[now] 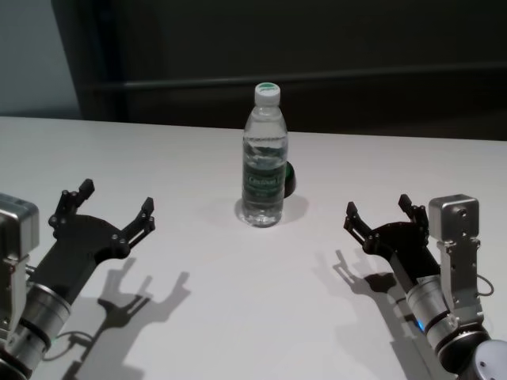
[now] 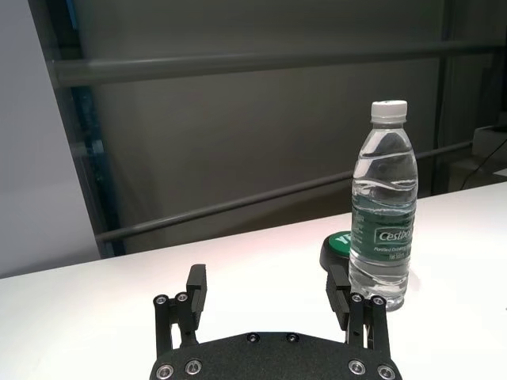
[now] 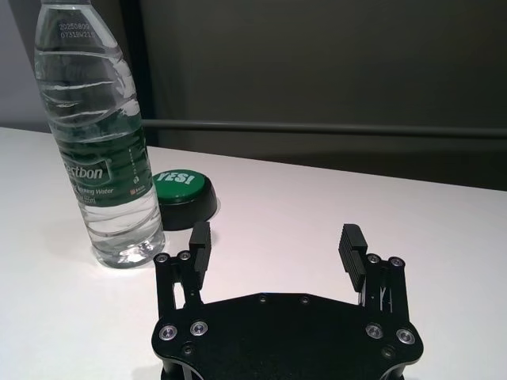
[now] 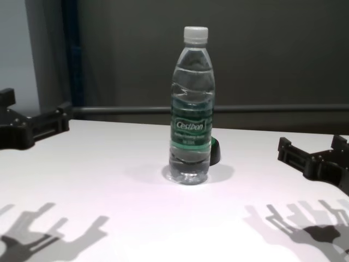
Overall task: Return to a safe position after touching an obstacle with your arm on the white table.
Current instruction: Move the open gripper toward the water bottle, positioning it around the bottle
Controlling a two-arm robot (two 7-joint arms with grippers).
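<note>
Right now I see the water bottle (image 1: 264, 158) standing upright near the middle of the white table (image 1: 238, 317), white cap on top and its green label facing me. Just behind it, at its right side, sits a small round green-topped button (image 3: 184, 192) with a black base; from the right wrist view it looks very close to the bottle, though I cannot tell whether the two touch. My left gripper (image 1: 111, 206) hovers above the table on the near left, well apart from the bottle, with its fingers (image 2: 196, 289) spread wide and nothing between them. My right gripper (image 1: 380, 214) hangs above the near right of the table, also well clear of the bottle, fingers (image 3: 351, 245) likewise wide open and holding nothing. Both grippers point forward, toward the far side of the table, and the bottle lies between their lines rather than in front of either one. Each arm casts a dark shadow on the table beneath it. Behind the table runs a dark wall with a horizontal rail (image 4: 272, 108).
</note>
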